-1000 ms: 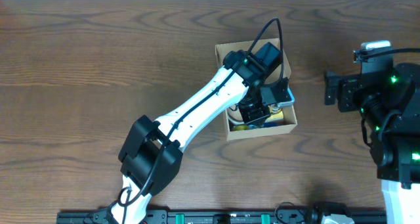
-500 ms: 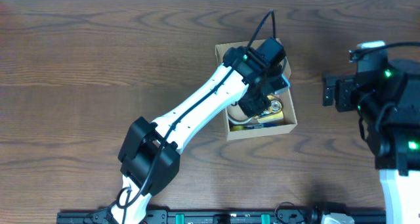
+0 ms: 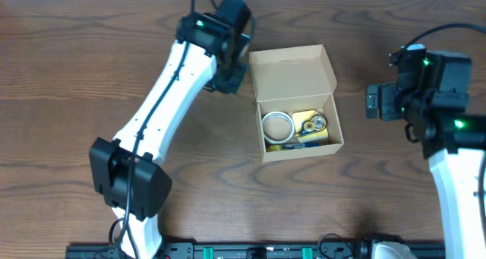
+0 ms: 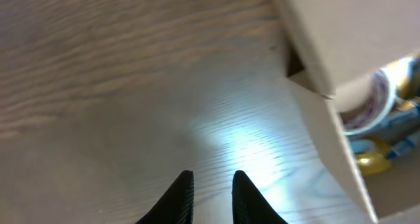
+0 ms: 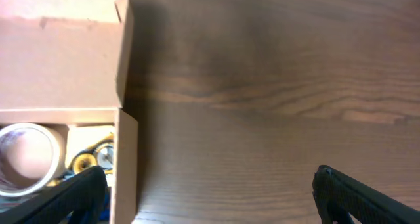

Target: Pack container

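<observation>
Progress: left gripper (image 4: 211, 181) is out of the small tan cardboard box (image 3: 292, 69) now, barely open, empty; right gripper (image 5: 209, 175) gapes empty; closing it probably next.

Matt cardboard container (image 3: 292, 69), wood-grain table (image 3: 76, 99), faint sheen
</observation>
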{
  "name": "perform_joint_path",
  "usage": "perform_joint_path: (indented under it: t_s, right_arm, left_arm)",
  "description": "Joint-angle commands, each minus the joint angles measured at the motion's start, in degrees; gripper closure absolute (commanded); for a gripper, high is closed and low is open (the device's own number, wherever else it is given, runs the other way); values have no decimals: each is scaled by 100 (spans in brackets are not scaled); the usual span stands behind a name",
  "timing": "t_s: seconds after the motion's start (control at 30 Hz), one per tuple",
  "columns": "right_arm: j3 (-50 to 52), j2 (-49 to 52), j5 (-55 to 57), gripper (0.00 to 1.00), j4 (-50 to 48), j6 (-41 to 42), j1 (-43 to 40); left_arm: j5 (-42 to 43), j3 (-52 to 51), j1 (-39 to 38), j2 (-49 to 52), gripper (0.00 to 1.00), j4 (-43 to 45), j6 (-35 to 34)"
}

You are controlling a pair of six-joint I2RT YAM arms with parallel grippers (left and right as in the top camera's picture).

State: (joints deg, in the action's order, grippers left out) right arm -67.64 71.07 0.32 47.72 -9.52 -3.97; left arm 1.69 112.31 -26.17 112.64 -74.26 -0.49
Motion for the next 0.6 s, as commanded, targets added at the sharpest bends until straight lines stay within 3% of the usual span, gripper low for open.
perform_joint_path:
  t_s: [0.0,0.2,0.3,0.37,0.57]
  right_arm:
    - [9,356,177,2,4,-197,-57]
    - [9,1246,199,17,-168,-256,-258]
    - [-9,1635,28,35,-343,-256,-369]
    - [-98,1932,-92,59,-431,-254,-389]
    - [-595,2667,-426,71,-308,-260,-385]
  left_arm:
    - [-125,-48,120,-26,79,-28,-190]
    - [-212,-365,409,-26,78,87,-195]
    - [-210,-664,597,-24,77,190,-282]
    - [-188,-885,682,-24,77,345,-339]
    - [-7,-1316,730,-24,77,741,-448]
